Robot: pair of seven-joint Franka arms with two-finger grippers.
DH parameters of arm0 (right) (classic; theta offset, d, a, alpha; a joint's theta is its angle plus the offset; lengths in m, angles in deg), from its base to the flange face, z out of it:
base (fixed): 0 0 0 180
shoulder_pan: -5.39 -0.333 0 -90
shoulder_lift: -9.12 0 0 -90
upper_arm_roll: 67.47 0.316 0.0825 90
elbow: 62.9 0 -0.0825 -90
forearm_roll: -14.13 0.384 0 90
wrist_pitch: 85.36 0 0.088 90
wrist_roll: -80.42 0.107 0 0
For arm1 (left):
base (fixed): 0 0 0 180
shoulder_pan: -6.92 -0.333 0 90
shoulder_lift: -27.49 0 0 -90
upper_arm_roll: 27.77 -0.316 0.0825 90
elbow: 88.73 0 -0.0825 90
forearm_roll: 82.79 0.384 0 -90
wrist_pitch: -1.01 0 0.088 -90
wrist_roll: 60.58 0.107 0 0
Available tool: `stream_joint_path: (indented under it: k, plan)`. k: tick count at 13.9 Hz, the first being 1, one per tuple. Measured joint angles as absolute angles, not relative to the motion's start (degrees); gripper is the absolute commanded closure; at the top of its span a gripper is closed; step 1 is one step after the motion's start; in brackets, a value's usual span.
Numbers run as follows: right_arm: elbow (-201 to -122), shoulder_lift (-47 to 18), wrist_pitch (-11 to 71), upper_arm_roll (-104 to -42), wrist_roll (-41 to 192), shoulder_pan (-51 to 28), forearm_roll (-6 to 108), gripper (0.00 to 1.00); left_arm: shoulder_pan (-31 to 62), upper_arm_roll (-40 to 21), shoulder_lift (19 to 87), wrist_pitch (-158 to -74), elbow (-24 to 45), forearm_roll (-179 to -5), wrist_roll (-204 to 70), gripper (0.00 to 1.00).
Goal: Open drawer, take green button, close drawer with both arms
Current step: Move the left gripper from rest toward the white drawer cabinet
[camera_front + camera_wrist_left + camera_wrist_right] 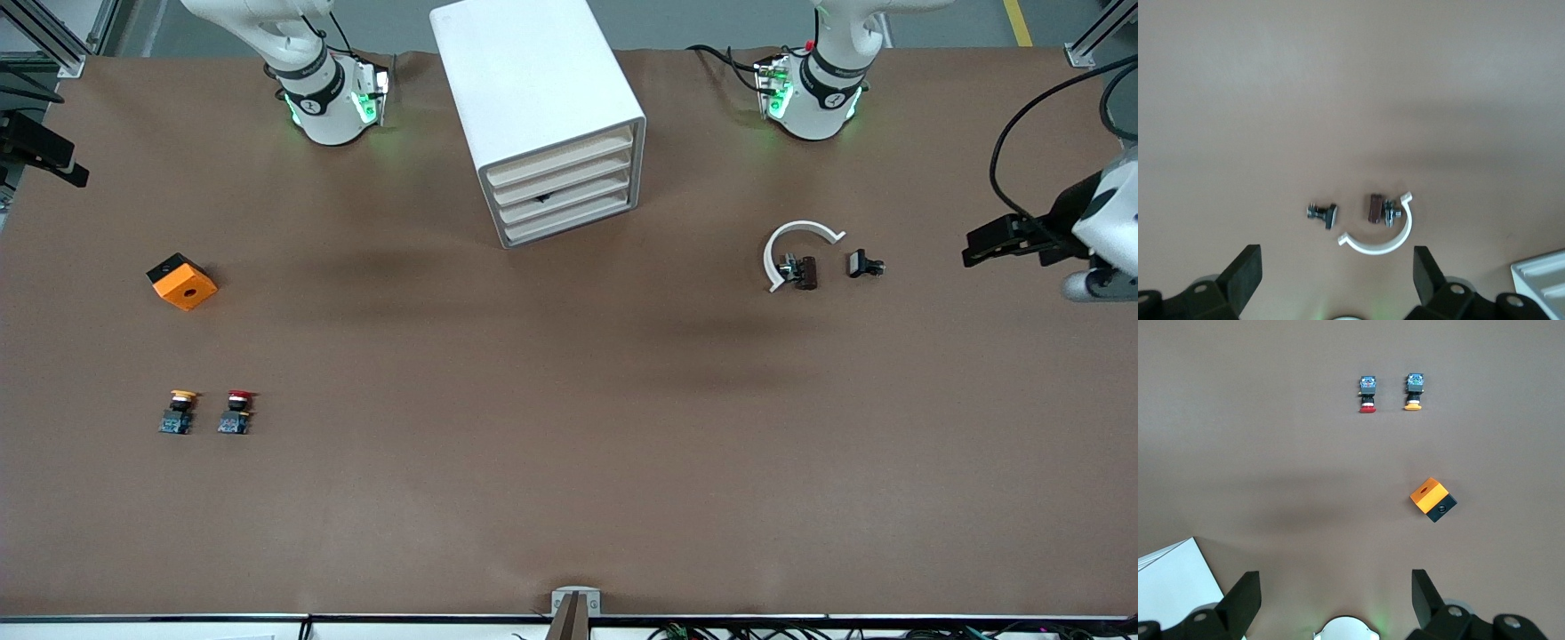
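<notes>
The white cabinet (533,98) stands between the two arm bases, and its four cream drawers (564,191) are all pushed in. A small dark mark shows on the third drawer down. No green-capped button shows in any view. My left gripper (1337,257) hangs open and empty high over its own end of the table, above a white curved clamp (1381,240). A cabinet corner (1541,280) shows at the edge of the left wrist view. My right gripper (1335,577) is also open and empty, high over its end beside the cabinet (1171,587). Both grippers show in the front view.
A yellow-capped button (180,412), a red-capped button (236,412) and an orange-and-black block (182,282) lie toward the right arm's end. The white clamp (796,244), a brown part (805,272) and a black part (862,264) lie toward the left arm's end. Black equipment (1009,240) juts in there.
</notes>
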State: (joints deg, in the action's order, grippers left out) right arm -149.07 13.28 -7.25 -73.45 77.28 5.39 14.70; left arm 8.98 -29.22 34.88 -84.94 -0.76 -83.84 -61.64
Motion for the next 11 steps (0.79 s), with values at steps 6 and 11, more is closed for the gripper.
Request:
stream_joint_path:
  k: [6, 11]
  plan:
    - [-149.07, 13.28, -7.21, -73.51, 77.31, 5.4, 14.7, 0.0, 10.41, -28.53, 47.21, -85.22, -0.53, -84.31, -67.04, 0.0]
    - [-149.1, 13.3, -7.18, -73.46, 77.31, 5.41, 14.69, 0.0, 13.03, -28.31, 53.59, -89.47, -0.84, -87.73, -75.29, 0.0]
